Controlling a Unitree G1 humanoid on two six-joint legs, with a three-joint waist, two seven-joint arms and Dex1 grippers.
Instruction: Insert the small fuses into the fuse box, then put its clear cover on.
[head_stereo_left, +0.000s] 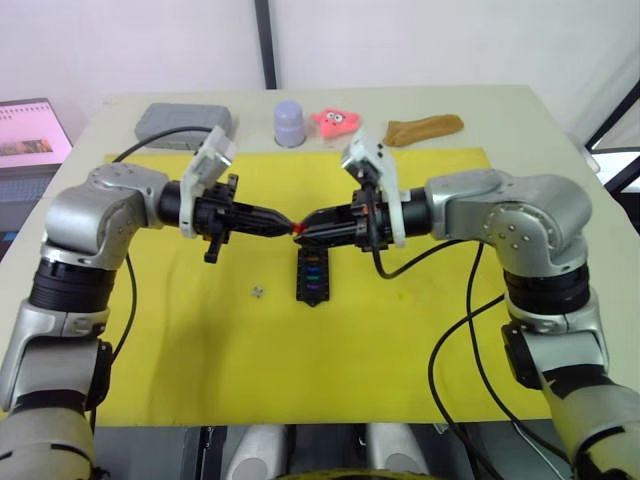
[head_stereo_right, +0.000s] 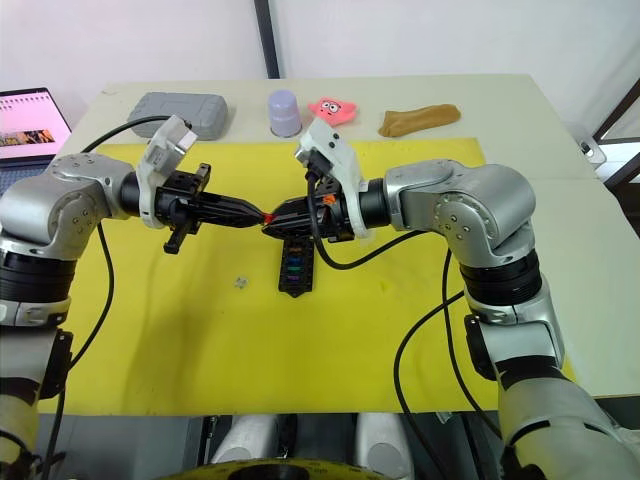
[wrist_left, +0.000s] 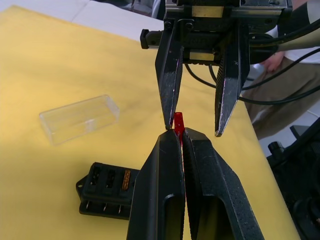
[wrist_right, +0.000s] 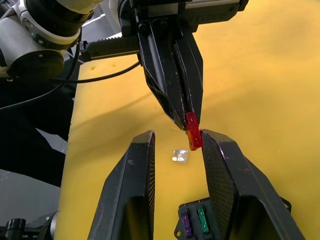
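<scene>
- Left eye view: the left gripper (head_stereo_left: 288, 224) and right gripper (head_stereo_left: 306, 228) are met tip to tip in the air above the yellow mat (head_stereo_left: 180, 340), with the red fuse (head_stereo_left: 298, 228) caught between them. The fuse box (head_stereo_left: 312, 276) is seen lying on the mat just below, with a few coloured fuses already seated in its slots. A pale grey fuse (head_stereo_left: 257, 291) is left loose on the mat, a bit to the left of the box.
- Right eye view: same scene, nothing new really. A grey case (head_stereo_right: 180, 110) is parked at the back of the table, well apart from the action, so it can be ignored.
- Left wrist view: the left gripper's fingers are pressed together, clamped on the red fuse's lower end. The right gripper's fingers are spread apart around its top, one finger (wrist_left: 169, 80) touching or nearly touching it. The clear cover (wrist_left: 79, 118) is seen lying empty on the mat near the box.
- Right wrist view: the red fuse is seen resting against one right finger (wrist_right: 235, 185), the other finger well clear.
- So a hand-to-hand pass, or a regrip, is judged to be in hand. Next, the right fingers probably need to be closed squarely on the fuse before the left grip is let go, then the fuse lowered blades-down into a free slot. The grey fuse and the cover are not yet dealt with.
</scene>
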